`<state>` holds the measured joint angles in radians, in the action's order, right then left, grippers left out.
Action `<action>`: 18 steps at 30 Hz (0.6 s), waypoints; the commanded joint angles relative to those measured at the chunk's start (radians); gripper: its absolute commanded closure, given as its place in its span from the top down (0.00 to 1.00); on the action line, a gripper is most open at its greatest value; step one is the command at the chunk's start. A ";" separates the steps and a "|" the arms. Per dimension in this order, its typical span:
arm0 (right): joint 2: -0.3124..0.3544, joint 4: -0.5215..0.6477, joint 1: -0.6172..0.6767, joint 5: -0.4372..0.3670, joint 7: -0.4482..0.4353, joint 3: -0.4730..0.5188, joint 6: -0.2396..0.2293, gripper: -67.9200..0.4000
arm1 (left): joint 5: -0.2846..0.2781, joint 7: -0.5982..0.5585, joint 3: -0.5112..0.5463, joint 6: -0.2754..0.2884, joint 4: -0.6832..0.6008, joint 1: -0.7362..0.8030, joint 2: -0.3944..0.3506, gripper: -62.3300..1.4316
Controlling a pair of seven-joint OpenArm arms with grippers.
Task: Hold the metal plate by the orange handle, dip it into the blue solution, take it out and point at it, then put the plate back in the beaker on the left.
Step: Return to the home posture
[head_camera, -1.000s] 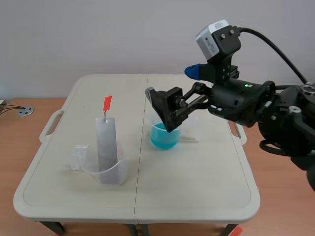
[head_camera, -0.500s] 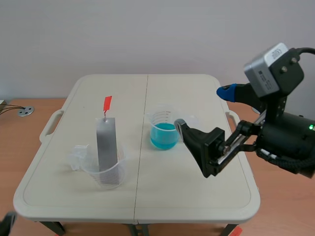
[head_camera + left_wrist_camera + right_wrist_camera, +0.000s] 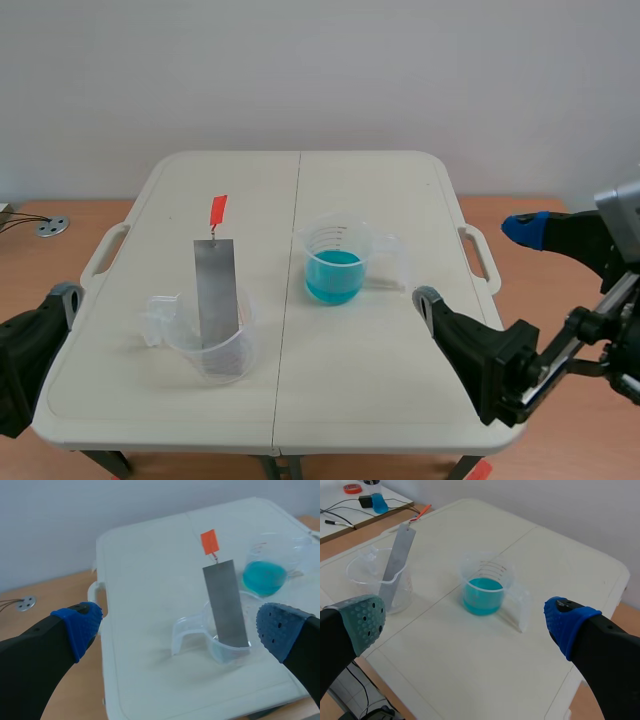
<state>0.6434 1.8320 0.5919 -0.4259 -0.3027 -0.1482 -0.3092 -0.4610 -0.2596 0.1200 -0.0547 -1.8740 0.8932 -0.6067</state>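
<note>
In the left wrist view, the left tool [image 3: 178, 627] was seen released, its blue-padded fingers [image 3: 79, 626] spread wide with nothing between them. Ahead of it, the metal plate [image 3: 226, 602] was stood nearly upright in the clear beaker [image 3: 227, 650] on the bench [image 3: 145, 580], with its lower end inside the beaker and the orange handle [image 3: 210, 541] carried on a thin wire above its upper edge. Beyond the plate, the second beaker [image 3: 282, 555] holding the blue solution [image 3: 264, 577] was seen. In the right wrist view, the right tool [image 3: 466, 620] was likewise released and nothing was held. The second beaker was placed ahead of it, with the plate farther off on the side of the grey-green pad. In the scene view, the left tool was held low off the bench's left edge and the right tool low at its near right corner. Both were kept well apart from the beakers, which were set near each other on either side of the bench's middle seam.
</note>
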 commanded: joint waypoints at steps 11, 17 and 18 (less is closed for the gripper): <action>0.012 0.024 -0.010 -0.003 -0.010 0.010 0.003 0.98 | 0.085 -0.013 -0.008 0.071 -0.031 0.042 0.113 1.00; 0.012 0.024 -0.010 -0.003 -0.006 0.010 0.003 0.98 | 0.085 -0.013 -0.008 0.077 -0.031 0.042 0.113 1.00; 0.012 0.024 -0.010 -0.003 -0.006 0.010 0.003 0.98 | 0.085 -0.013 -0.008 0.077 -0.031 0.042 0.113 1.00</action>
<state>0.6434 1.8320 0.5934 -0.4259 -0.2909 -0.1463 -0.3096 -0.3737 -0.2588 0.1181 0.0235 -1.8996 0.9363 -0.4881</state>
